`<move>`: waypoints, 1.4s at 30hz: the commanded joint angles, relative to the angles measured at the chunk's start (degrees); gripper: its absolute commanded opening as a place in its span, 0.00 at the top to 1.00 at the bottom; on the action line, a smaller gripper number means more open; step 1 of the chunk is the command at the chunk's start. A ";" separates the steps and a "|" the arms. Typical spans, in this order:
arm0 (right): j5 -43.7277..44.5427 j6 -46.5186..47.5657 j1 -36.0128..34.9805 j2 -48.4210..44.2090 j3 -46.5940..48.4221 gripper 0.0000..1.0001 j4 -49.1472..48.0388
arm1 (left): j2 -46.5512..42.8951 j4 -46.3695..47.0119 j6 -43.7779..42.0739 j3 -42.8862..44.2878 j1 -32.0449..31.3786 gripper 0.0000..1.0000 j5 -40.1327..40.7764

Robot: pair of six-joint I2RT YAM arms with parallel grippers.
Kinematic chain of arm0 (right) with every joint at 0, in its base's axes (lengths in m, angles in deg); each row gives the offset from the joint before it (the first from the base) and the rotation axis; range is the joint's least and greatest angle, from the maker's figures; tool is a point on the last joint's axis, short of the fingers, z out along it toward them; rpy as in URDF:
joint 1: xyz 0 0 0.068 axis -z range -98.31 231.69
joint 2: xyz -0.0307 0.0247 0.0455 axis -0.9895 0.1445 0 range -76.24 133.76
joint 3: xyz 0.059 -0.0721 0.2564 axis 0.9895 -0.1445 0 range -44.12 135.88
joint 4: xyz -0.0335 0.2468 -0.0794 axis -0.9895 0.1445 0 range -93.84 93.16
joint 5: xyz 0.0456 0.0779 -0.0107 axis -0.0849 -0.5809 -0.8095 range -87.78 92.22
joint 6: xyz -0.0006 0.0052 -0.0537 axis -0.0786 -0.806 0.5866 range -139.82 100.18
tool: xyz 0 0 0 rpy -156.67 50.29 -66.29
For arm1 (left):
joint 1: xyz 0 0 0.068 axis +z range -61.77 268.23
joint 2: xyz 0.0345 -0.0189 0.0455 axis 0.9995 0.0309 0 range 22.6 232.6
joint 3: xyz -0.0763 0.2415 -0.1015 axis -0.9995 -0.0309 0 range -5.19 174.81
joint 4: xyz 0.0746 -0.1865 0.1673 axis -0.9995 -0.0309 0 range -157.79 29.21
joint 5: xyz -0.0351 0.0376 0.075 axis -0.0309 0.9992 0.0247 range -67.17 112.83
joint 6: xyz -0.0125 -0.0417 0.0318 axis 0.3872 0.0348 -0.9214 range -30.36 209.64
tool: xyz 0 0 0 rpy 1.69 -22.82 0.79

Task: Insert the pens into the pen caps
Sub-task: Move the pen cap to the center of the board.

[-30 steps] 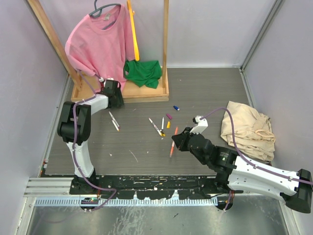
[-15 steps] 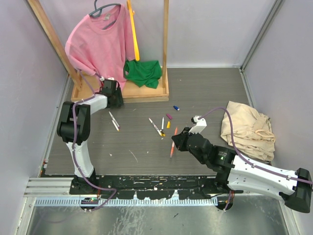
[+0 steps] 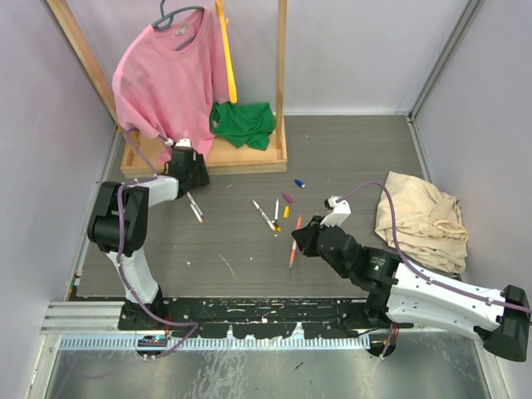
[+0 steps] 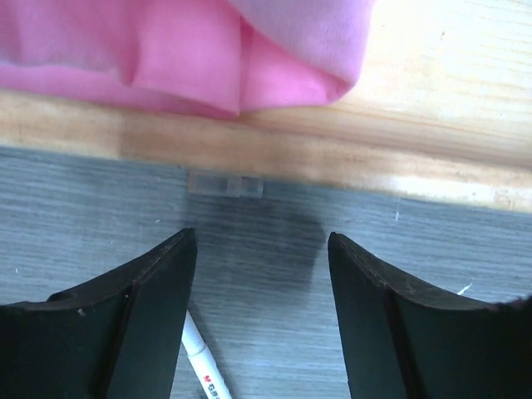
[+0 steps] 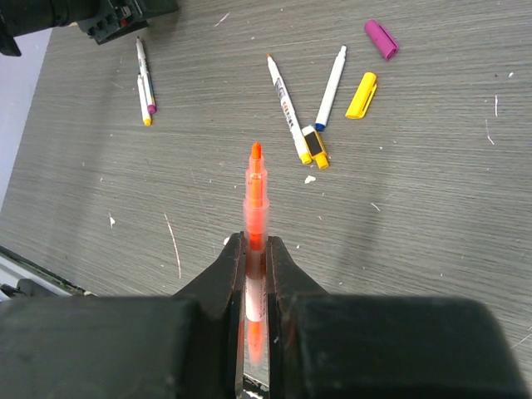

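Orange pen points up-frame at centre, uncapped; white pens lie scattered above — yellow cap, magenta cap upper right.

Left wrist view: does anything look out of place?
Yes. A small clear plastic tube lies beside the wooden rack base, below the pink shirt hem; transparent, it is easy to miss. The open left pincer faces it.

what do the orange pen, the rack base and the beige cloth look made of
The orange pen is probably plastic: its barrel is translucent and smooth, and light glows through it. The rack base is wood, pale with visible grain and a fairly matt finish. The beige cloth is soft fabric, matt, lying in rumpled folds.
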 commanded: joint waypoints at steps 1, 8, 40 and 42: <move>-0.11 0.80 0.42 0.75 1.76 1.00 -2.36 | -4.10 6.45 1.29 -2.18 0.04 0.33 0.76; -0.88 0.87 0.64 1.41 2.03 1.00 -3.18 | -3.12 7.17 4.85 -2.57 0.49 0.30 6.90; -4.08 2.21 3.58 2.03 1.83 1.00 -4.20 | 6.47 4.29 2.29 8.68 2.41 0.31 -3.03; -4.52 2.21 3.73 2.13 1.78 1.00 -4.36 | 6.73 4.30 1.70 8.94 2.37 0.32 -4.23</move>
